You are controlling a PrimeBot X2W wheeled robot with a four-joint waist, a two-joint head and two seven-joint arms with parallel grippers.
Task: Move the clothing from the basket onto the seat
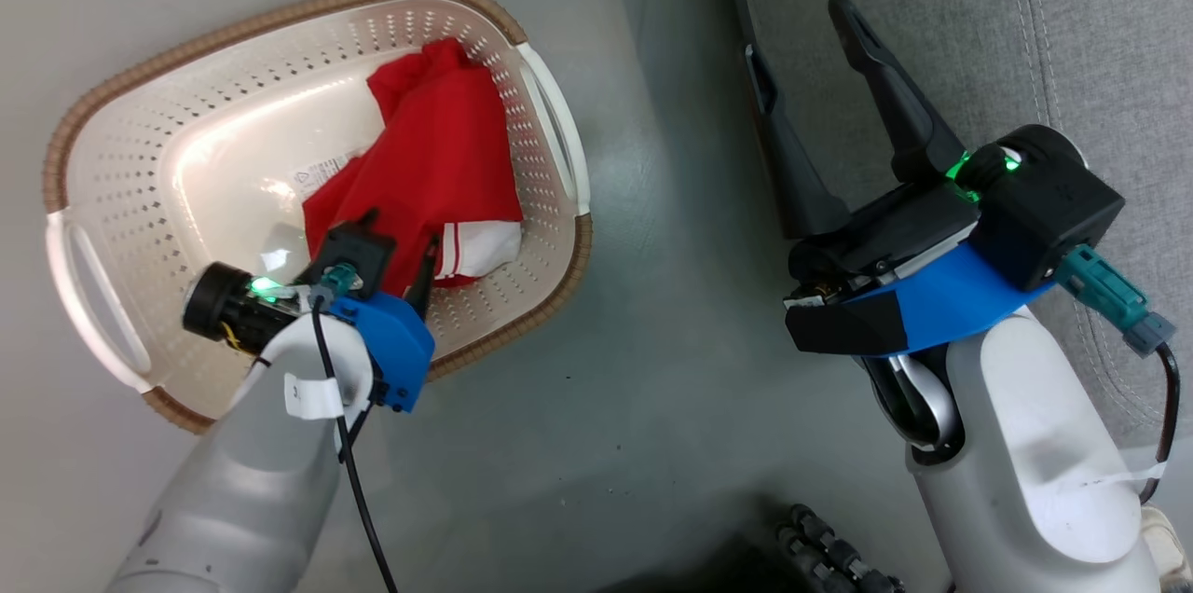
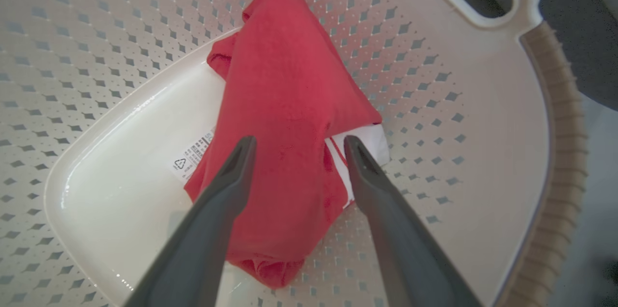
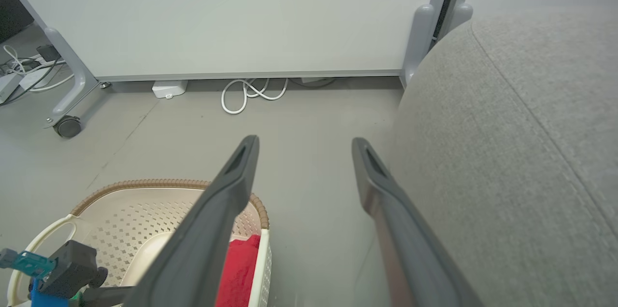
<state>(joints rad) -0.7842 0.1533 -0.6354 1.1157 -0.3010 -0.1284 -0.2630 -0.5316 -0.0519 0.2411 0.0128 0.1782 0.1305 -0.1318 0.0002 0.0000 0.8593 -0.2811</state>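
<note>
Head view: soft red fabric garment with white-striped trim [image 1: 438,155] lies bunched in the cream perforated plastic basket with brown woven rim [image 1: 280,15] on the floor, not on the light grey upholstered seat cushion [image 1: 1072,34] at right. So grab, carry and drop all look outstanding. Left end effector [image 1: 401,234] is down inside the basket over the garment. Right end effector [image 1: 797,29] is released and empty at the seat edge.
Left wrist view: fingers [image 2: 227,186] spread, straddling the garment, nothing clamped; contact unclear.
Right wrist view: fingers apart, seat alongside, basket lower left.

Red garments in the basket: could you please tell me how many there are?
1 visible: a red bundle lying against the basket wall nearest the seat; another could be hidden beneath it.
</note>
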